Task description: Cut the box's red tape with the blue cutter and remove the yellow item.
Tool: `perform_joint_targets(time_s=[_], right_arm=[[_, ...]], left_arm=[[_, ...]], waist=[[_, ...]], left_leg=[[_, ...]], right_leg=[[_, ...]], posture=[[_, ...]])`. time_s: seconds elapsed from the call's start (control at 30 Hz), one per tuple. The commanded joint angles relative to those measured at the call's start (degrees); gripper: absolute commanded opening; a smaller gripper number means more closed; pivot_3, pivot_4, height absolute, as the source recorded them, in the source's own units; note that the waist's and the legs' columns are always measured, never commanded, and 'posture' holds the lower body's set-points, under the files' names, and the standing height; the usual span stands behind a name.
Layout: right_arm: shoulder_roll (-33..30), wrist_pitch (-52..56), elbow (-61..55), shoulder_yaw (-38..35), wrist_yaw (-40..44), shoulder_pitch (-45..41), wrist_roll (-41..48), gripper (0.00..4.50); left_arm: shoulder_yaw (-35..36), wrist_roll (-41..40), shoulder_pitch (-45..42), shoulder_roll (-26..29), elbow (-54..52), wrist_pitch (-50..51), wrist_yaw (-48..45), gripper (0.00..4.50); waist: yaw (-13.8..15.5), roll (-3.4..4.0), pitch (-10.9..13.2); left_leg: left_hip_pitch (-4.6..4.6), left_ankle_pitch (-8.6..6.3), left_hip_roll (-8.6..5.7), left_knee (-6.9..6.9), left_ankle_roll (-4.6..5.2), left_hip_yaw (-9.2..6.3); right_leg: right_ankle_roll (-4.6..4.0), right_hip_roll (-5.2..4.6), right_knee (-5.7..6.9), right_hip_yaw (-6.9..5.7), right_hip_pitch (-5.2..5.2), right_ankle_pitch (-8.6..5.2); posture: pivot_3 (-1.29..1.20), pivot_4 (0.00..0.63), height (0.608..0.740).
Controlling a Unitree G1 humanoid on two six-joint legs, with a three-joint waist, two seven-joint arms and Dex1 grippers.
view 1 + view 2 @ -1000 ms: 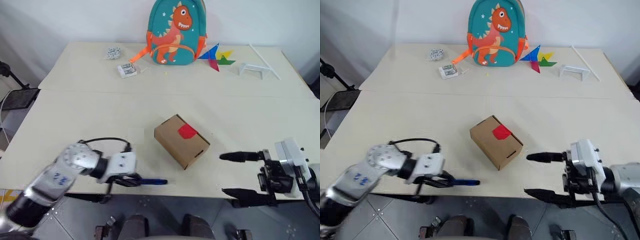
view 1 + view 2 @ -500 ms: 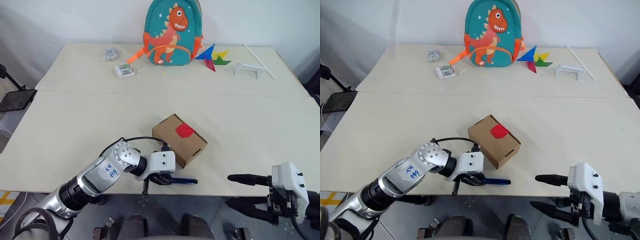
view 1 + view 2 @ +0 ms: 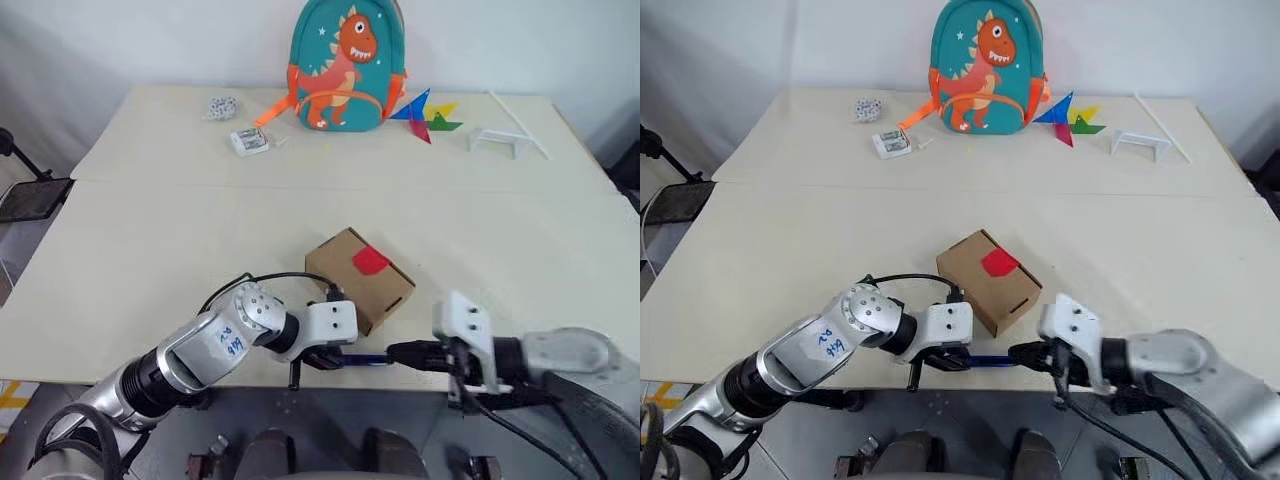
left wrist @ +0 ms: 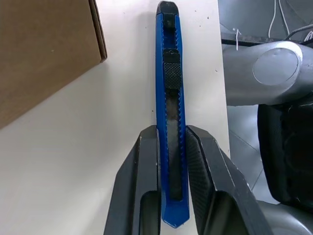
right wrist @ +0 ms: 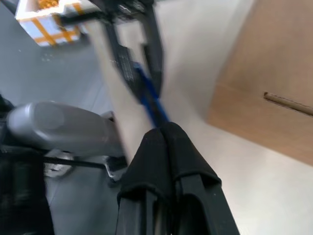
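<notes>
The blue cutter, slim with a dark slider, lies flat along the table's near edge, clamped between the left pincer's fingers. The brown box, closed, red tape on top, sits just beyond it.

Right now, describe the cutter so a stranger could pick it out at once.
Start at the brown box in the middle of the table, then drop to the table's near edge just in front of it. The cutter lies there, clamped in the left pincer and met by the right pincer: a slim blue stick, the only blue tool nearby.
</notes>
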Motion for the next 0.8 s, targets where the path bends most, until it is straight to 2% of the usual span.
perform_joint_targets(time_s=[0.03, 0.37, 0.8], right_arm=[[0.66, 2.13, 1.69, 4.30, -0.81, -2.93, -2.42, 0.03], [1.94, 1.90, 6.03, 8.45, 1.36, -5.87, -5.64, 0.03], [5.21, 1.33, 6.65, 12.26, 2.37, -7.16, -7.47, 0.03]], left_arm=[[-0.86, -0.73, -0.30, 0.80, -0.64, 1.41, 0.70, 0.41], [-2.29, -1.21, -0.13, 4.81, -1.76, -0.22, 0.20, 0.41], [-2.34, -1.64, -0.89, 3.75, -1.13, 0.42, 1.30, 0.41]], waist=[[0.19, 0.00, 0.00], [-0.15, 0.00, 0.00], [-0.15, -0.01, -0.01]], left_leg=[[-0.02, 0.00, 0.00, 0.00, 0.00, -0.01], [-0.05, -0.01, 0.01, 0.00, 0.00, -0.02], [-0.02, -0.01, 0.02, 0.01, 0.00, -0.02]], right_leg=[[0.00, 0.00, 0.01, -0.01, -0.02, 0.00], [0.00, 0.01, 0.00, -0.02, -0.03, 0.00], [0.00, 0.03, 0.01, 0.00, 0.00, 0.00]], posture=[[0.00, 0.150, 0.740], [0.00, 0.150, 0.740], [0.00, 0.150, 0.740]])
